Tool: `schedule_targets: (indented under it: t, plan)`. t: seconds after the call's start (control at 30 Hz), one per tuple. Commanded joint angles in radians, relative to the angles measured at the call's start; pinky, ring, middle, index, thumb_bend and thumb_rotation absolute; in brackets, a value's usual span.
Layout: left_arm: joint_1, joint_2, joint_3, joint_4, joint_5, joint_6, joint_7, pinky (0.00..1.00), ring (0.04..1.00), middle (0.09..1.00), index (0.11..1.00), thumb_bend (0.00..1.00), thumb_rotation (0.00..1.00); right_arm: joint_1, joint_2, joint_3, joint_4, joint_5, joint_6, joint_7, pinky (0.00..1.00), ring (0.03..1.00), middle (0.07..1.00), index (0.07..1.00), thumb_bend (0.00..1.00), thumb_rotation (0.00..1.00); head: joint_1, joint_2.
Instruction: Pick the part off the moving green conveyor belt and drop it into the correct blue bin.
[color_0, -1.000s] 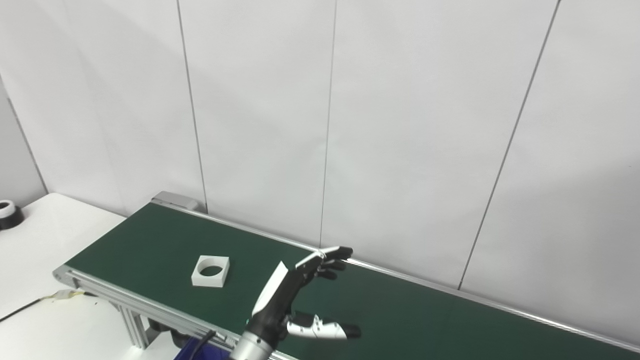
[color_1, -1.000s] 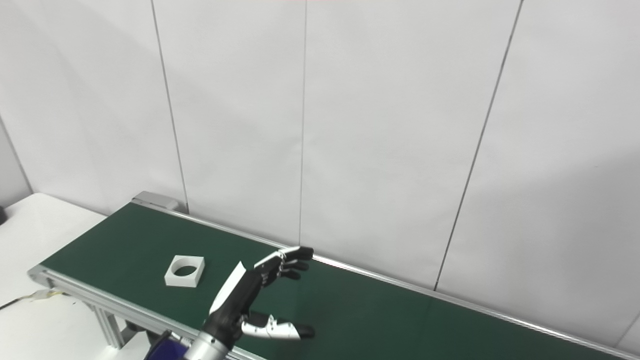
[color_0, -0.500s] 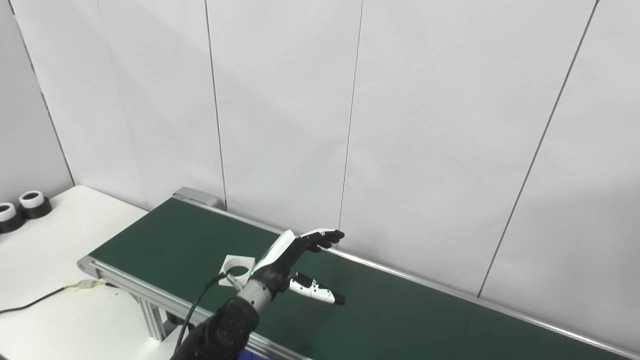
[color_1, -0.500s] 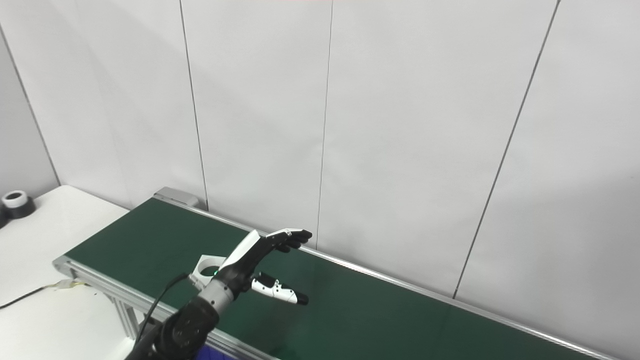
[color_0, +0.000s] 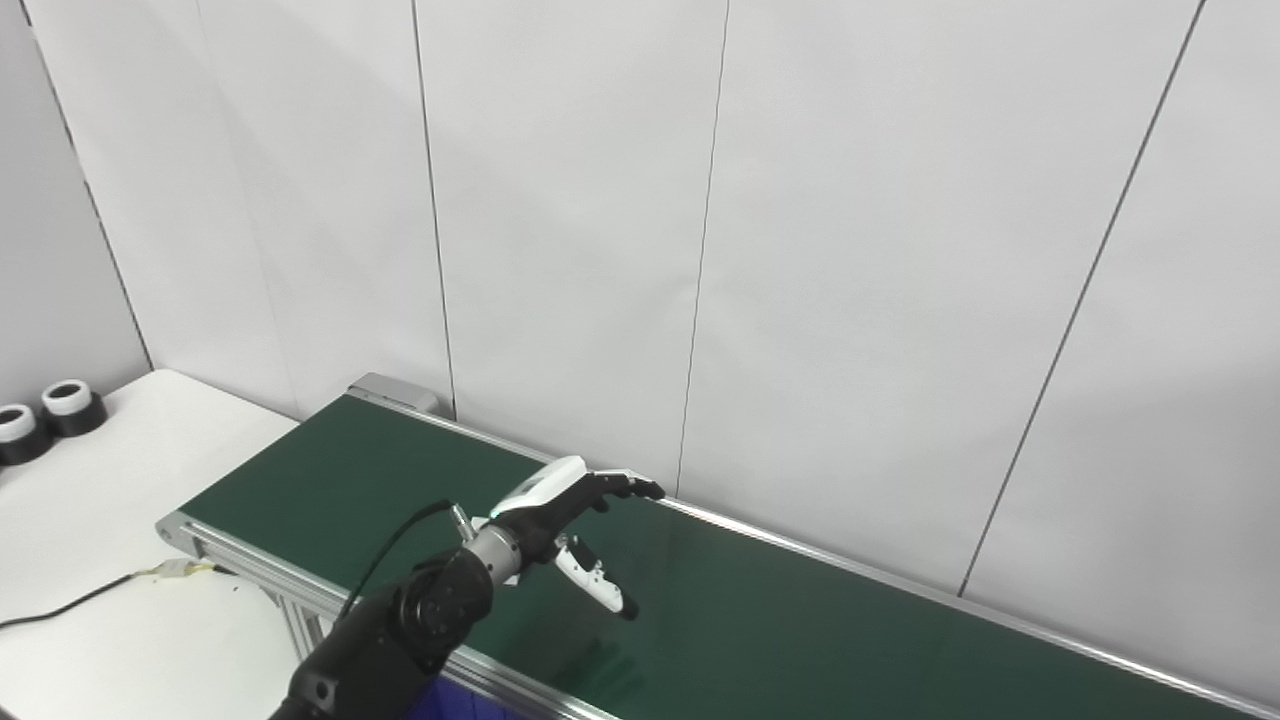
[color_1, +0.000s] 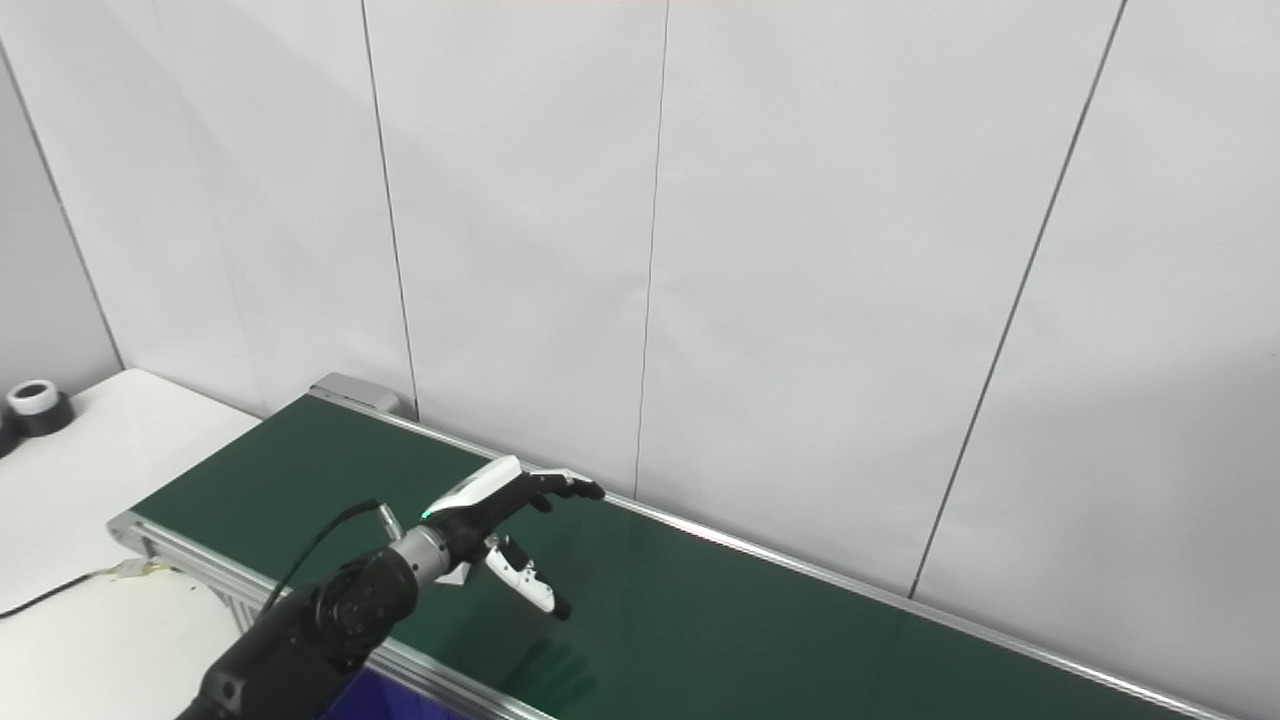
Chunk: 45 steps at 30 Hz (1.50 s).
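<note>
The green conveyor belt (color_0: 800, 620) runs from the middle left of the frame down to the lower right, along the white wall (color_0: 800, 250). The left robot hand (color_0: 570, 520) hangs over the belt in the lower middle of the frame. Its arm comes up from the bottom left and crosses the near edge of the belt. It looks placed there to meet the part as the belt carries it along.

The robot hand is wide open and holds nothing that can be seen. Its fingers (color_1: 560, 486) stretch out flat toward the wall, and the thumb (color_1: 530, 588) points down at the belt, well apart from them. That gap makes a mouth for the part to slide into.

Only a small white corner of the part (color_1: 455, 576) peeks out under the wrist in the right eye view. The arm hides the rest, so it is hard to tell if the robot hand touches it.

A bit of the blue bin (color_1: 375, 698) shows at the bottom edge, under the belt. Black and white rolls (color_0: 68, 405) sit on the white table (color_0: 120, 480) at the far left. The right robot hand is not in the pictures.
</note>
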Motion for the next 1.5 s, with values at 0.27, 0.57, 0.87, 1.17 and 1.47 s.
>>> schedule_targets:
  t: [0.27,0.57,0.87,1.17,1.47]
  plan:
    - [-0.054,0.097,-0.033,0.023,0.079,0.025,-0.025,0.84,0.881,0.875,0.822,0.95,0.00,0.005,0.005,0.011,-0.040,0.000,-0.056,-0.001,0.90,0.918,0.919,0.973,0.86,0.59,-0.006,0.009]
    - [-0.071,0.142,-0.071,0.107,0.161,0.014,0.008,0.86,0.882,0.885,0.843,0.95,0.00,0.008,0.008,0.016,-0.046,0.003,-0.055,-0.005,0.90,0.915,0.914,0.967,0.88,0.59,-0.013,0.011]
    - [-0.094,0.150,-0.112,0.187,0.222,0.003,0.035,0.90,0.896,0.893,0.847,0.96,0.00,0.012,0.009,0.021,-0.055,-0.003,-0.055,-0.010,0.90,0.914,0.915,0.966,0.88,0.59,-0.024,0.011]
    - [-0.117,0.128,-0.142,0.281,0.231,-0.007,0.088,0.93,0.907,0.896,0.851,0.96,0.00,0.017,0.008,0.021,-0.060,0.002,-0.056,-0.007,0.90,0.915,0.914,0.965,0.89,0.58,-0.032,0.009]
    - [-0.157,0.091,-0.168,0.364,0.221,-0.006,0.135,0.92,0.891,0.892,0.859,0.94,0.00,0.020,0.009,0.024,-0.062,-0.004,-0.055,-0.012,0.91,0.916,0.921,0.968,0.88,0.57,-0.040,0.008]
